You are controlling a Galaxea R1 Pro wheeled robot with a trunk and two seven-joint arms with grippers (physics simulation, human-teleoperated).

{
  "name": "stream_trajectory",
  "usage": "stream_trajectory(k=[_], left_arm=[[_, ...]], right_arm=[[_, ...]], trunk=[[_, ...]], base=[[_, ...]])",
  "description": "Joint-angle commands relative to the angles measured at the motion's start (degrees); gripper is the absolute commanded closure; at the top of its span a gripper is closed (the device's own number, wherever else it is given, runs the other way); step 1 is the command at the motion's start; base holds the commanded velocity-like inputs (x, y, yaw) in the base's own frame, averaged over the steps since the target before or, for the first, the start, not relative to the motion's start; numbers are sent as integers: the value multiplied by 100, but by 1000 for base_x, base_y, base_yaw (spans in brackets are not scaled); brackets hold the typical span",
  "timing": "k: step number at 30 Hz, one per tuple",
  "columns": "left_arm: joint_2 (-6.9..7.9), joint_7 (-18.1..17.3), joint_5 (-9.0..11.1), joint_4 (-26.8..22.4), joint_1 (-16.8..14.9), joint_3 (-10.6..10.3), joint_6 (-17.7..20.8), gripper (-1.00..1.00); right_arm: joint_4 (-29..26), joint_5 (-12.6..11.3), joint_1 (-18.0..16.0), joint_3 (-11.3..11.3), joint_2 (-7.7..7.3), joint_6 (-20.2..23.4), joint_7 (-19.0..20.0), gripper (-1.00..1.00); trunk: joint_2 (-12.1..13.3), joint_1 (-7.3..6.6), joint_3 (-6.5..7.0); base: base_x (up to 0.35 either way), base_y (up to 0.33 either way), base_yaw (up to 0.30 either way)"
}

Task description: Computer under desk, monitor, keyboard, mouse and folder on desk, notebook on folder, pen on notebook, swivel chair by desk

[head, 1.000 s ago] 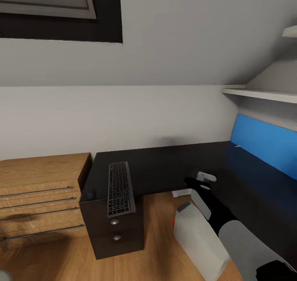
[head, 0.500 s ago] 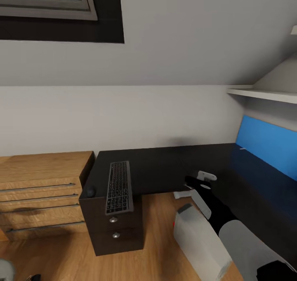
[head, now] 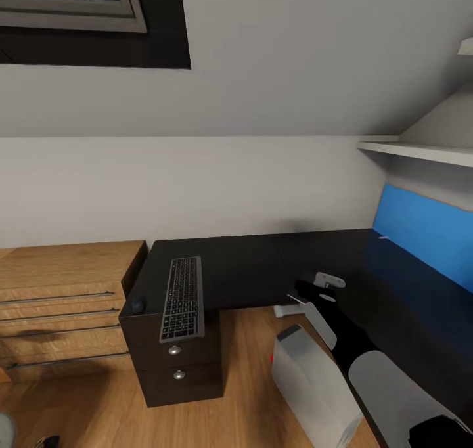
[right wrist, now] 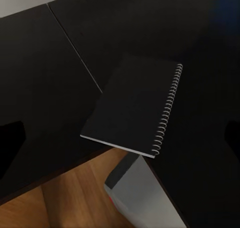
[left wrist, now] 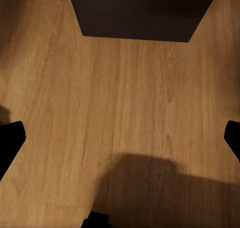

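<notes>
On desk (head: 249, 264), keyboard (head: 181, 298) lies near left edge, mouse (head: 137, 305) just beside it. Notebook (right wrist: 135, 107) overhangs desk edge below right gripper (right wrist: 122, 135), fingers spread. Left gripper (left wrist: 120, 138) spread above floor (left wrist: 120, 112).

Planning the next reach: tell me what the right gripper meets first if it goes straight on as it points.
Probably the spiral notebook lying on the black desk, its corner overhanging the edge; it sits centred in the right gripper view. Depth is uncertain.

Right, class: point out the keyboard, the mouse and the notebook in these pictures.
keyboard (head: 181, 298), head view, middle of its key field.
mouse (head: 138, 305), head view, top of its dark rounded body.
notebook (right wrist: 132, 106), right wrist view, centre of its black cover.
</notes>
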Motion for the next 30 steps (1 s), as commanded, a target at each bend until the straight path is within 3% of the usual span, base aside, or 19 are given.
stream_trajectory(k=[1, 14, 30], left_arm=[[8, 38, 61, -9, -3, -29, -28, -100], [16, 38, 65, -9, -3, -29, -33, -100], [18, 31, 68, -9, -3, -22, -32, -100]], right_arm=[[-11, -29, -5, 36, -9, 28, -48, -100], [-1, -27, -5, 38, -10, 25, -44, -100], [26, -21, -5, 39, -10, 23, -32, -100]], trunk=[[-4, 1, -6], [-4, 1, -6], [-4, 1, -6]], base=[[0, -10, 1], [24, 3, 0], [274, 43, 0]])
